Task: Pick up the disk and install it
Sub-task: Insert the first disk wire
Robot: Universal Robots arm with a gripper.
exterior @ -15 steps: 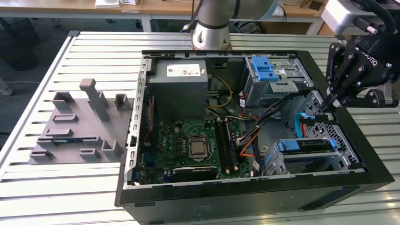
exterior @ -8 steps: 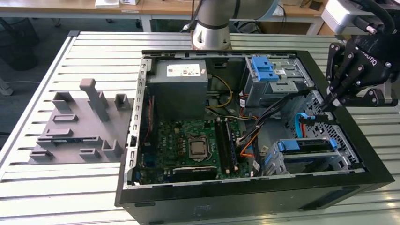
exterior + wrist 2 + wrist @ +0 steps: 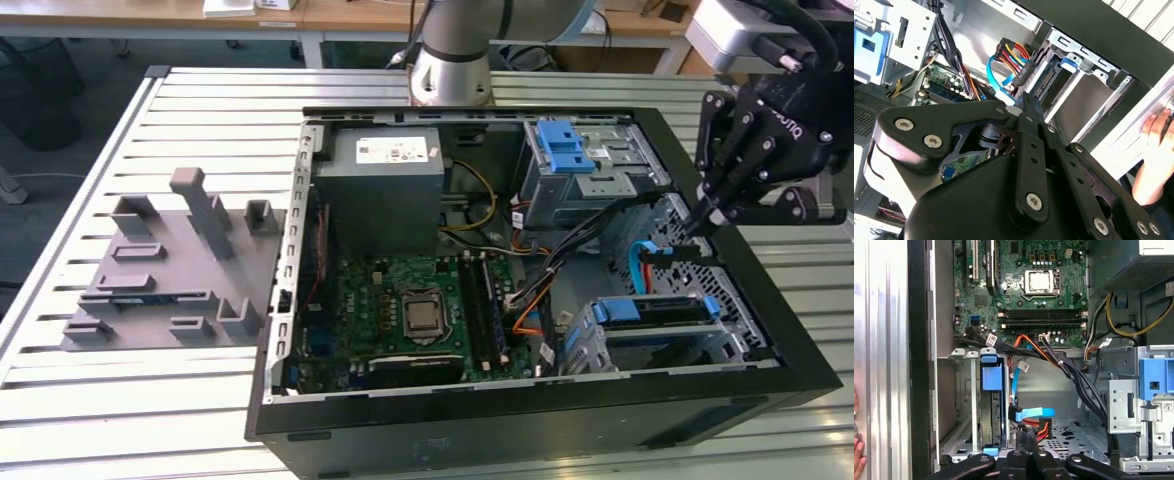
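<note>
The disk (image 3: 651, 311) sits in the lower drive cage of the open computer case (image 3: 747, 250), with blue rails along its sides. In the first wrist view the disk (image 3: 990, 412) stands on edge in the cage under a blue tab. My gripper (image 3: 703, 214) hangs over the case's side at the exterior view's right, fingers closed to a point above the cage. In both wrist views the gripper (image 3: 1026, 100) (image 3: 1028, 454) is shut, its tip at the black cable connector (image 3: 1026, 438) beside the disk. Whether it touches the connector I cannot tell.
Bundled cables (image 3: 587, 240) cross the case between the cages. The power supply (image 3: 380, 190) and motherboard (image 3: 414, 310) fill the case's other half. A grey fixture (image 3: 160, 270) lies on the slatted table. A person's hand (image 3: 1154, 145) rests outside the case wall.
</note>
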